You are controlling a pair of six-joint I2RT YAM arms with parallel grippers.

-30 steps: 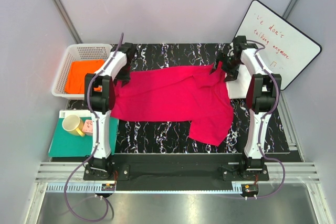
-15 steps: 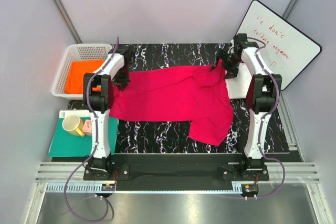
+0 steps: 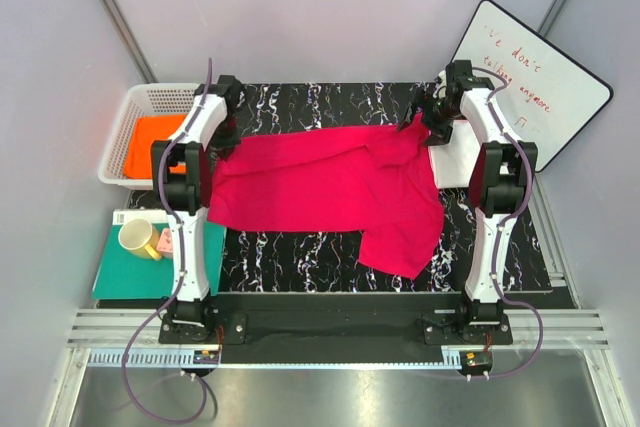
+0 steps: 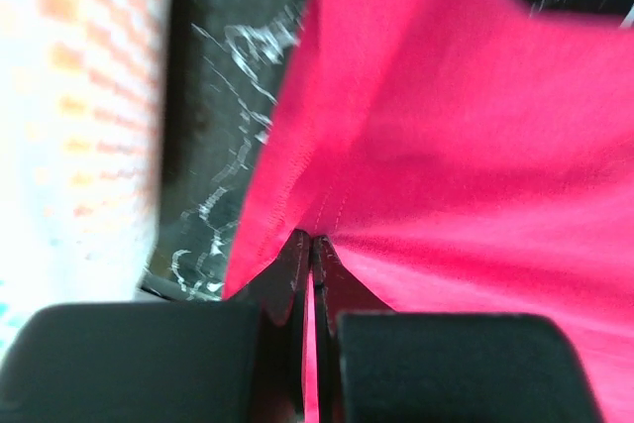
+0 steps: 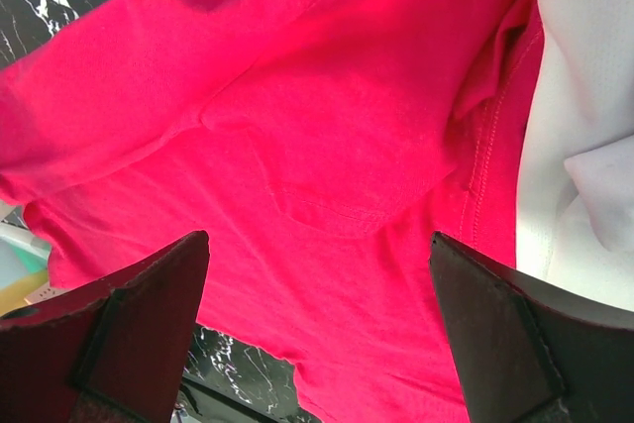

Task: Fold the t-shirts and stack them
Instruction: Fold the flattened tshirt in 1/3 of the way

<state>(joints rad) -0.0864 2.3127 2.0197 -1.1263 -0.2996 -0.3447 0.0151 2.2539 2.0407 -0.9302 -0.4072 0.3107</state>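
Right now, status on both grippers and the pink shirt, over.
Left gripper shut on pink shirt edge. Right gripper open above it, holding nothing. White shirt at its right edge, nothing blocking.

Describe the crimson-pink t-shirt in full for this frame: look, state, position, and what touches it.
The crimson-pink t-shirt is plain soft cloth with stitched hems. It lies spread out, partly folded and wrinkled, across the black marbled table, with one flap reaching toward the near edge. The left gripper is shut on its far-left edge, pinching a ridge of cloth. The right gripper hangs open above its far-right part. Its right edge lies against the white t-shirt.
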